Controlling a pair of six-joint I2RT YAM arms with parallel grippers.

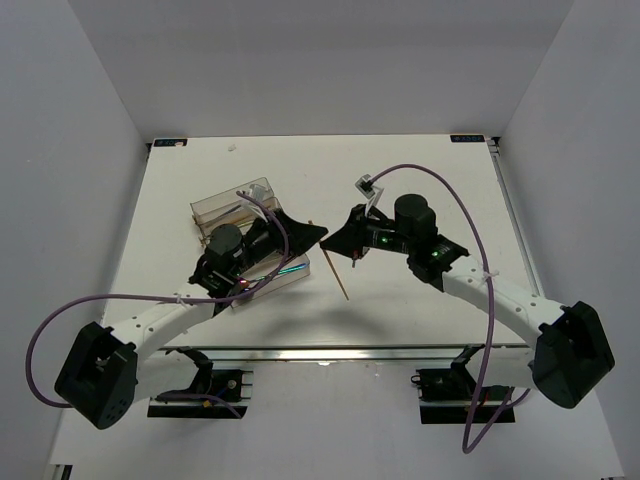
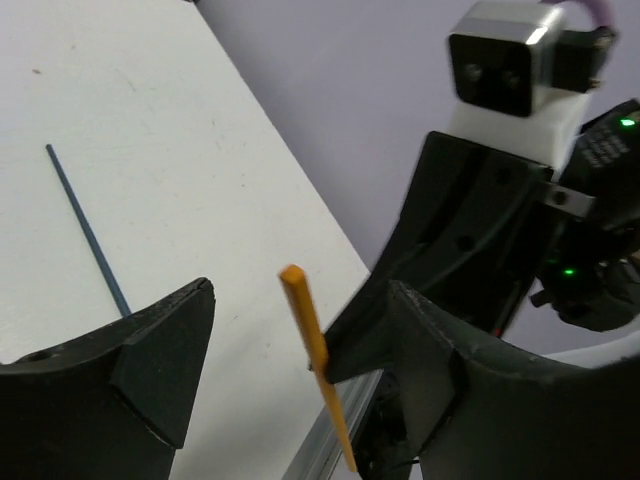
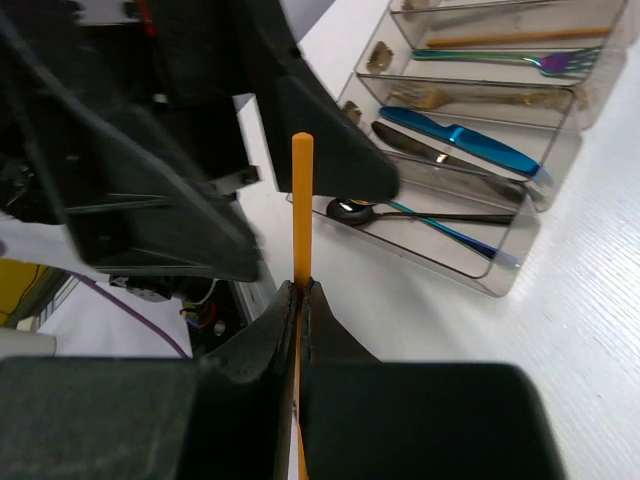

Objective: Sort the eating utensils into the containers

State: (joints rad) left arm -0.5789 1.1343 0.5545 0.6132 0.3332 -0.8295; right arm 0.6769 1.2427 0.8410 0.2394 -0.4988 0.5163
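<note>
Under my left arm in the overhead view, much of the clear tray (image 1: pixel 228 206) is hidden, and what lies in it cannot be made out there. My right jaws are clenched on the orange chopstick (image 3: pixel 302 200), pinching it partway along. Its upper length stands free above the tips, and its lower end is cut off by the edge of the right wrist view. My left jaws are released and spread wide, with the chopstick's free end between them; I cannot tell whether it touches either side. From overhead the chopstick sits just right of the tray. Only the right wrist view shows the compartments: a black spoon (image 3: pixel 352 209) in the nearest one, a blue knife (image 3: pixel 460 135) in the one behind it, and a gold fork (image 3: pixel 440 97) beyond that. Only the left wrist view shows a blue chopstick (image 2: pixel 85 225) lying alone on the white worktop (image 2: pixel 200 130).
</note>
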